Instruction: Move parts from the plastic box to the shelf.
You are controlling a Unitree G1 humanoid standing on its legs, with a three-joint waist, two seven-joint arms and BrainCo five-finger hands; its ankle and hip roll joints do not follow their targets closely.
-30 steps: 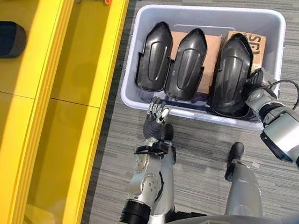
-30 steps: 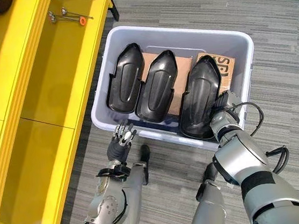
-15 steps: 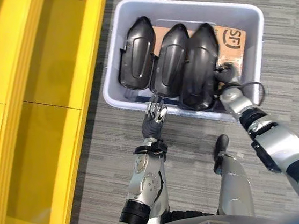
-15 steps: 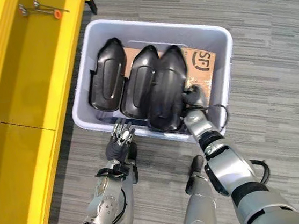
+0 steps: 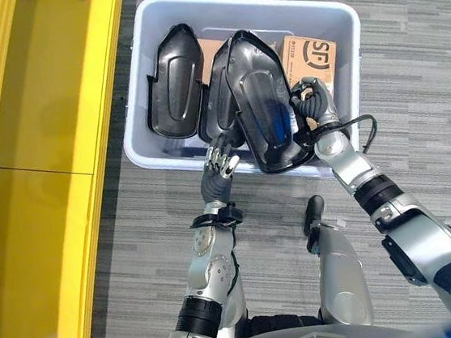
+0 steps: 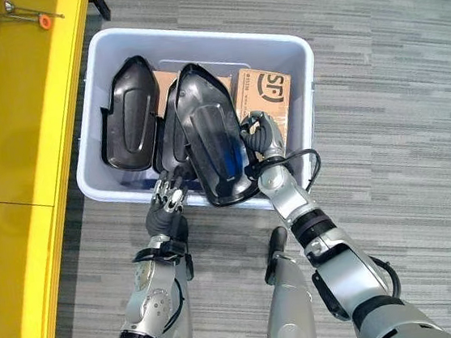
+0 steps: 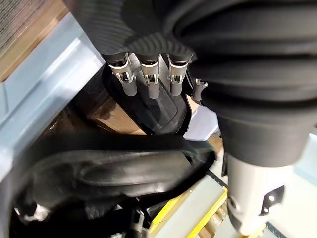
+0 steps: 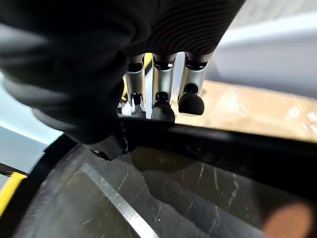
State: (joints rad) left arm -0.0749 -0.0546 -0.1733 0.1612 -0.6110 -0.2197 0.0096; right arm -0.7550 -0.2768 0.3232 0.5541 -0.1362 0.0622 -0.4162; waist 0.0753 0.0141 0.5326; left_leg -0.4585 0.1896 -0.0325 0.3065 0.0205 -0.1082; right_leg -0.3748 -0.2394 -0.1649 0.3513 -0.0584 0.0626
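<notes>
1. Over the last second the right hand (image 5: 313, 103) has dragged the rightmost black part (image 5: 260, 100) leftward, and that end of it has risen. The part now lies tilted across the middle part (image 5: 219, 96), overlapping it, where earlier the three sat side by side in a row.

2. The move has uncovered the brown cardboard (image 5: 315, 51) at the right end of the plastic box (image 5: 330, 12), which the part partly hid before.

3. The right hand is clamped on the part's right edge: in the right wrist view its dark-tipped fingers (image 8: 162, 106) curl over the black rim, the thumb pressing from the other side.

4. The left hand (image 6: 166, 198) remains at the box's near wall, its fingers loosely bent and resting against the near end of the middle part, gripping nothing that I can see.

5. I judge this to be the lift-out stage. The part is loosened but still inside the box, and the yellow shelf (image 5: 40, 117) on the left has yet to receive it. The camera has also shifted, so the box sits differently in the picture.

6. The parts are glossy black moulded shells, long and tapering to a rounded point at the far end, with raised ribs and a thin upturned lip. Fine scratches show up close in the right wrist view.

7. The third part (image 5: 171, 81) lies flat at the left of the box.

8. The box is pale grey-blue, smooth-walled with rounded corners. The floor is grey striped carpet (image 5: 413, 99).
</notes>
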